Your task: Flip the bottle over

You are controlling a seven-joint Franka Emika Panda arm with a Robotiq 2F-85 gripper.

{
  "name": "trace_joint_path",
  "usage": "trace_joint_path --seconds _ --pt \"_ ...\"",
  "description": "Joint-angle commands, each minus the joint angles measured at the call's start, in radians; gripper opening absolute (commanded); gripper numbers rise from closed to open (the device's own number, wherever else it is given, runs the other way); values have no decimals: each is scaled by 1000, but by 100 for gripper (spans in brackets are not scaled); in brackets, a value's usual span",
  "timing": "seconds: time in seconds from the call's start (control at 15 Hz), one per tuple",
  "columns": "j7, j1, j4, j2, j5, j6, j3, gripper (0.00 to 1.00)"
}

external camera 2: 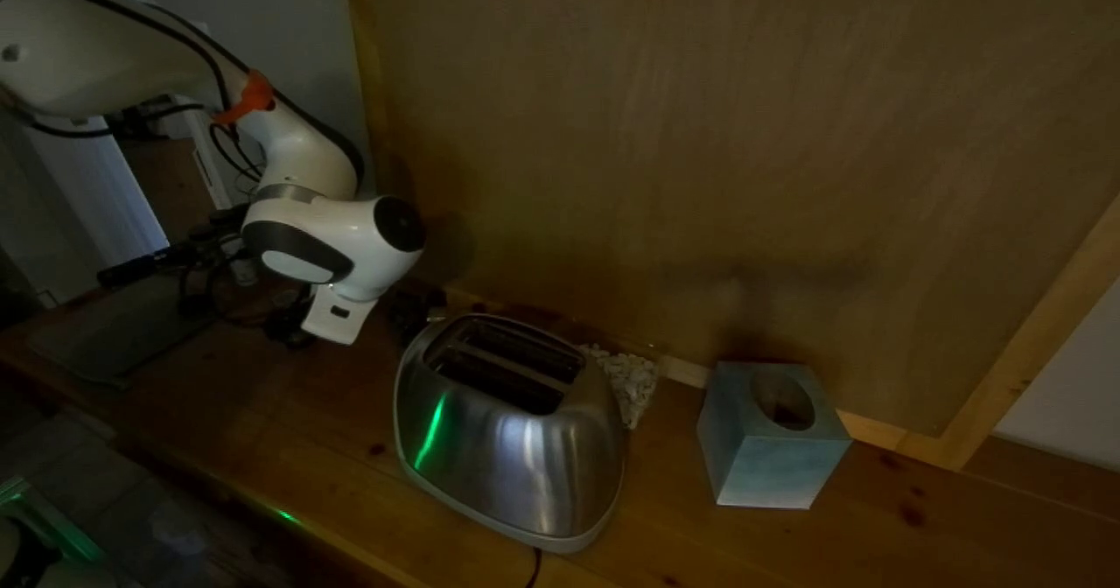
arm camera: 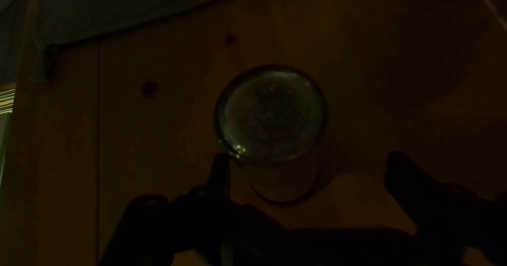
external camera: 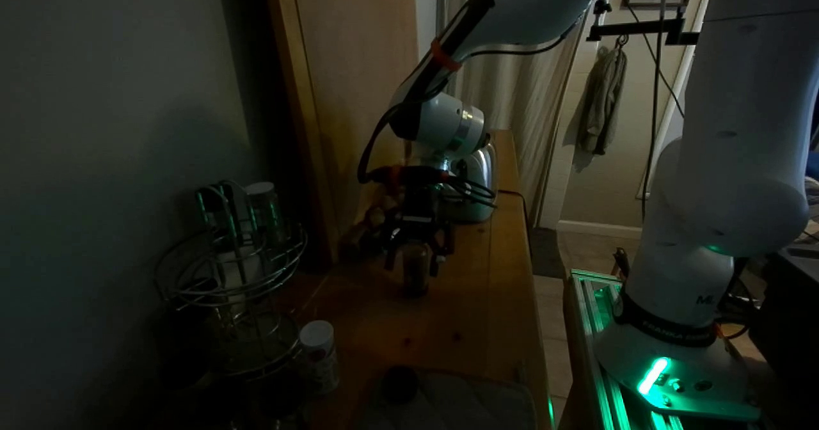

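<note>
The bottle (external camera: 416, 270), small and dark with glassy sides, stands upside down on the wooden counter in an exterior view. In the wrist view the bottle (arm camera: 271, 115) shows a round glassy end facing up, with its narrower lower part beneath. My gripper (external camera: 413, 265) points down over it, with a finger on either side. In the wrist view the gripper (arm camera: 308, 155) is open. The left finger is close beside the bottle; a wide gap lies between the bottle and the right finger. In an exterior view the wrist mostly hides the gripper (external camera 2: 287, 321), and the bottle cannot be made out.
A wire rack (external camera: 230, 289) and a white-lidded jar (external camera: 318, 356) stand near the wall. A grey mat (external camera: 473, 404) carries a dark round thing (external camera: 400, 384). A silvery toaster (external camera 2: 516, 465) and a pale blue tissue box (external camera 2: 774, 457) stand along the wooden panel (external camera 2: 700, 177).
</note>
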Motion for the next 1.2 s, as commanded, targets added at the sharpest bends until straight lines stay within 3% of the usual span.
trace_joint_path --seconds 0.0,0.07,0.6,0.93,1.13 --pt "7 6 39 43 -6 -40 -7 100" --pt "9 6 42 47 -9 -43 -8 81" --pt "16 8 49 50 -20 -41 -11 25" --pt "148 44 39 -6 -119 -17 4 24" --pt "291 82 37 -49 -258 -10 28 24"
